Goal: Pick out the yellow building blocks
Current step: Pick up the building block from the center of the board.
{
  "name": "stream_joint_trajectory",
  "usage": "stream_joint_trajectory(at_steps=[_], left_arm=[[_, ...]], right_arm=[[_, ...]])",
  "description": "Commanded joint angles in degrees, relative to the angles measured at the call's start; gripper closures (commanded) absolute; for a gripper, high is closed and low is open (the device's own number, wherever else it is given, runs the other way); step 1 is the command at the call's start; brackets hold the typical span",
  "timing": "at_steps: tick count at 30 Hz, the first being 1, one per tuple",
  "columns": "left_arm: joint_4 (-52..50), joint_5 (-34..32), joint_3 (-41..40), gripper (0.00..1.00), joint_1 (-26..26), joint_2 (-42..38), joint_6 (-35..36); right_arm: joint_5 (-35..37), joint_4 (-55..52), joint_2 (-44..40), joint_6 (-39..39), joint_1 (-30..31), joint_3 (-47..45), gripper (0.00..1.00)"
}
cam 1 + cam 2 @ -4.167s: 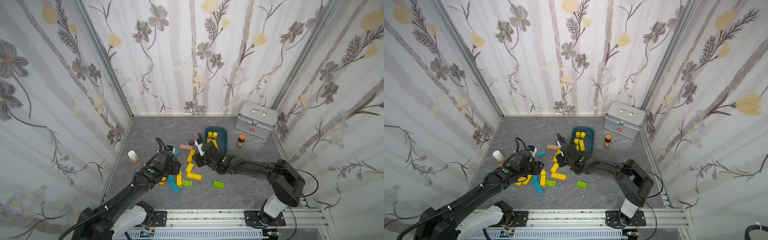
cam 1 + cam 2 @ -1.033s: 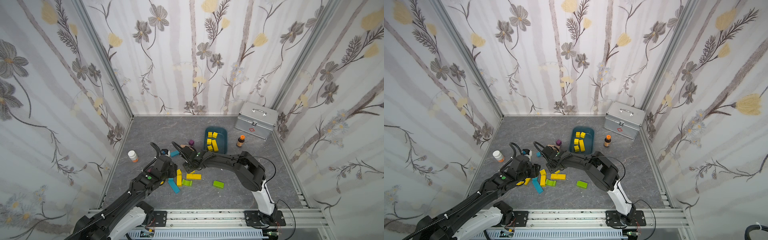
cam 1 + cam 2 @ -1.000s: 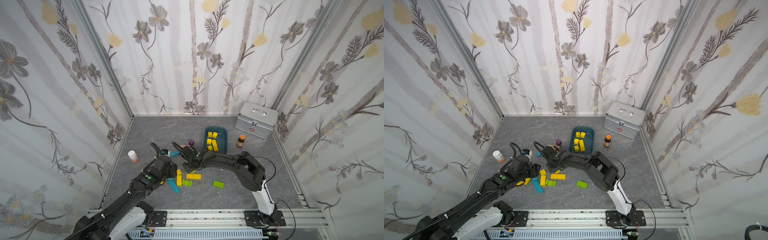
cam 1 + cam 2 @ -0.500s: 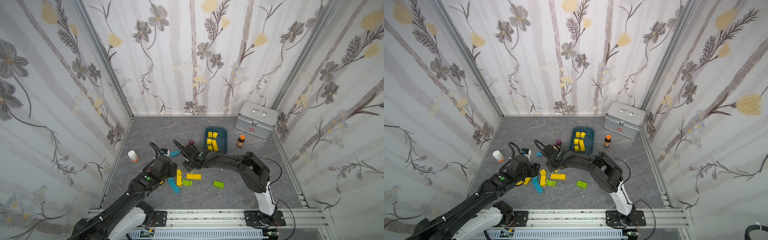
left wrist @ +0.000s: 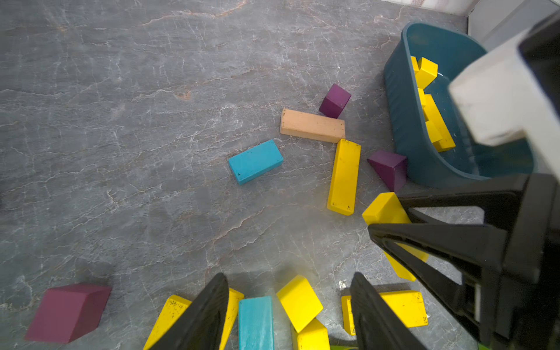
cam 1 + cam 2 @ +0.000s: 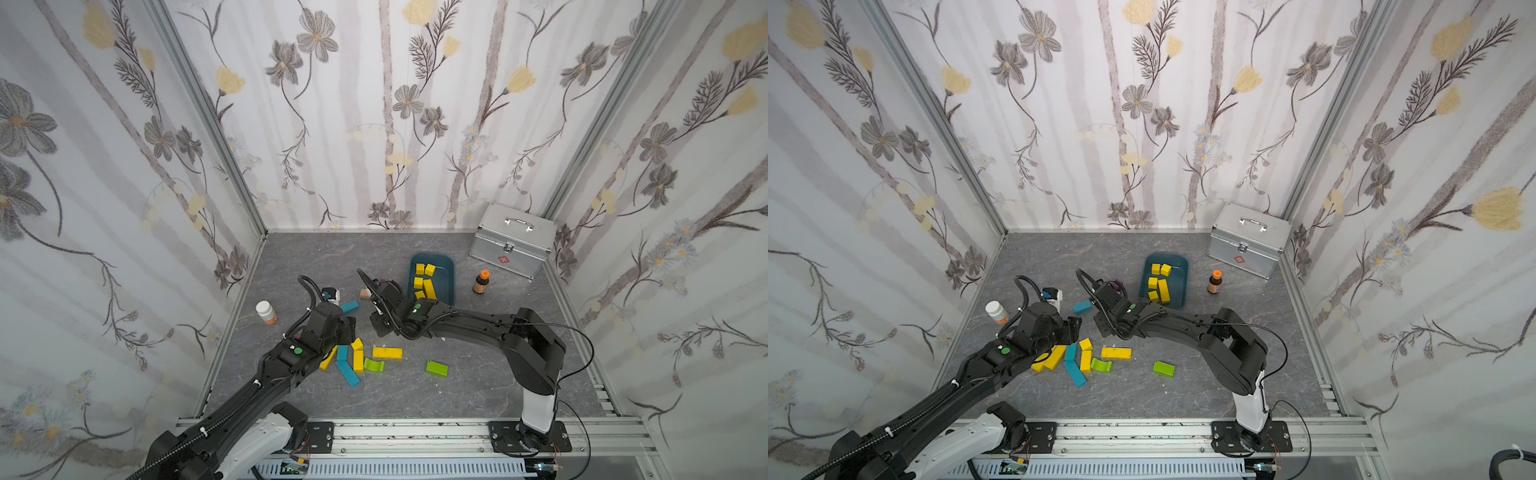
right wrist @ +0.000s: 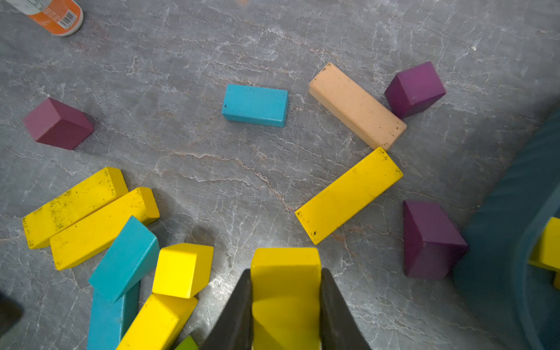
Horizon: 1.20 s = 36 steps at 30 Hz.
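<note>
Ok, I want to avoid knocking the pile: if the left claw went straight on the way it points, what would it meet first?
Probably the tilted yellow cube, which lies between the fingers of the open left claw; a turquoise block sits right beside it. Depth is hard to judge here.

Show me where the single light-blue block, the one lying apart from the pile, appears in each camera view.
Top view: the light-blue block lies between the two arms, left of the teal tray.
Top view: same spot, left of the tray.
Left wrist: it lies near the tan bar.
Right wrist: it lies near the same bar.
Shared landmark: the teal tray, in all four.
</note>
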Motion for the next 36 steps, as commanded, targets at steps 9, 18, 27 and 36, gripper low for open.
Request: stream_joint_trajectory(at_steps=[9, 18, 27, 36], left_arm=[[1.37, -1.42, 1.95, 0.34, 0.11, 2.07, 1.33], [3.26, -1.35, 2.78, 0.3, 0.18, 3.79, 1.74], [4.41, -0.98, 8.0, 0.3, 0.11, 9.06, 4.2], [7.69, 2.88, 10.55, 0.3, 0.12, 14.08, 3.0]], right_arm=[[1.2, 5.89, -3.36, -0.59, -1.06, -3.19, 0.93], [1.85, 9.15, -7.02, -0.57, -2.66, -5.44, 0.94], [1.42, 10.71, -10.62, -0.48, -4.97, -9.48, 0.94], [0.33, 12.56, -14.56, -0.53, -8.91, -14.28, 0.93]])
